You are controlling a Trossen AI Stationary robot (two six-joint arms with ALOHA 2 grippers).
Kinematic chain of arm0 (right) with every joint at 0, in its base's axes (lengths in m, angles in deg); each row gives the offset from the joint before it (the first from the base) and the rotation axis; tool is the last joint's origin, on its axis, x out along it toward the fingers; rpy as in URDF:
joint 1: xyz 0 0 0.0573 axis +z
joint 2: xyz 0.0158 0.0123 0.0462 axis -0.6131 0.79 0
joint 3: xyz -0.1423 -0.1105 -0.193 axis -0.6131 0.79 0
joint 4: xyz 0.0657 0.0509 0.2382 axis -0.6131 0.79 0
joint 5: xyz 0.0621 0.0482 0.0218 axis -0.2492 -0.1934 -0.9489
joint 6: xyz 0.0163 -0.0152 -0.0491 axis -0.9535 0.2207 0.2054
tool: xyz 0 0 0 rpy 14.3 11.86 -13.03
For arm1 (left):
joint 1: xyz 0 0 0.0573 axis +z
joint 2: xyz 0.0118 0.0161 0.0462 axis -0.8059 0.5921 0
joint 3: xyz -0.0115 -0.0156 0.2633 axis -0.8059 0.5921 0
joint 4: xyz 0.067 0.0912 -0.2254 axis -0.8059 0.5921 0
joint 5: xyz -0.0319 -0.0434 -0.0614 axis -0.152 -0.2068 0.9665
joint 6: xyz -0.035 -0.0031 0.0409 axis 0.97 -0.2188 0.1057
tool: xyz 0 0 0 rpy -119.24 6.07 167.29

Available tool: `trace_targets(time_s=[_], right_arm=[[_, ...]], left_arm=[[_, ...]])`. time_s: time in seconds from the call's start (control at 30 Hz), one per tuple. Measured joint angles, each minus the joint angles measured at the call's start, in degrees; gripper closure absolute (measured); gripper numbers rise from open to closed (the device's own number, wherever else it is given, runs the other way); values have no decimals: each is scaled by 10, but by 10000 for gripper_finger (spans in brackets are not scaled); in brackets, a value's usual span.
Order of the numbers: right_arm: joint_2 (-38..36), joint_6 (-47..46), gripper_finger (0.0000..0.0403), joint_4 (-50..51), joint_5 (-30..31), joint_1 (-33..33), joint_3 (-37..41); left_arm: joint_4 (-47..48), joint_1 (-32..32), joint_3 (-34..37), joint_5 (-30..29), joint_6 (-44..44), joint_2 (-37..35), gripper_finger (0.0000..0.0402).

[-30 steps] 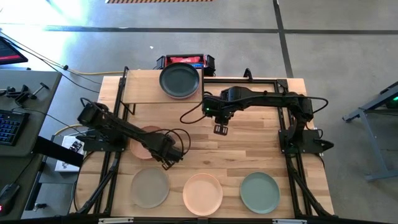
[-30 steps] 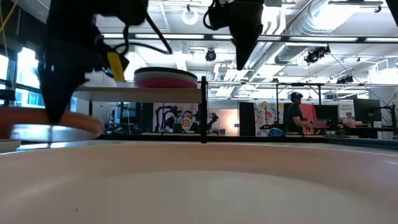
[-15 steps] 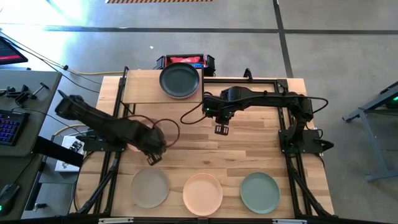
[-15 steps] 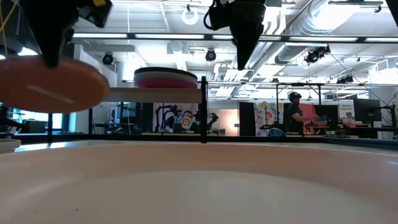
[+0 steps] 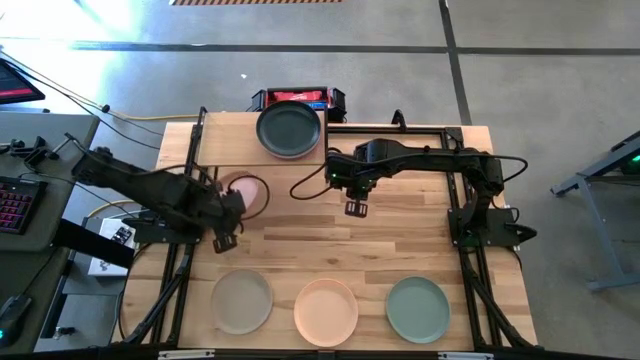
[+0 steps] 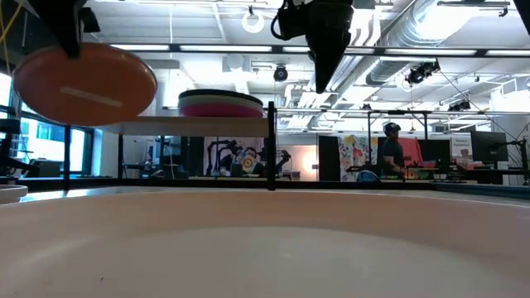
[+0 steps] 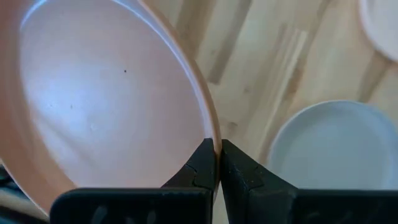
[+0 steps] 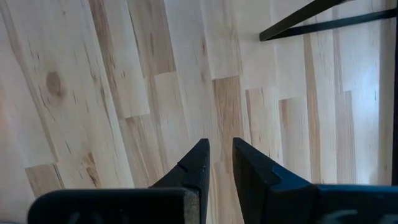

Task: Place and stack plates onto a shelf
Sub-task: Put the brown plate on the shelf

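Peach plate (image 7: 106, 106): I'm holding it by the rim in my left claw (image 7: 217, 163), lifted.
Right claw (image 8: 219, 163): hanging narrow, empty.
Next: setting it on the shelf (image 5: 228, 140).

Grey concrete floor (image 5: 560, 90), ceiling strip lights (image 6: 224, 48), exposed ducts (image 6: 431, 33), person (image 6: 393, 153) at distant desks

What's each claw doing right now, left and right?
Left claw: shut on the rim of the round matte salmon plate, lifted off the table.
Right claw: slightly open, empty, over bare wood.
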Motion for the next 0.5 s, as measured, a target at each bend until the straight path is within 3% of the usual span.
trace_targets(time_s=[0.37,0.5], right_arm=[[0,0,357,-4,0,0,0],[0,0,357,-8,0,0,0]], left_arm=[[46,38,0,-114,-175,-32,400],[86,74,0,-140,-201,-32,400]])
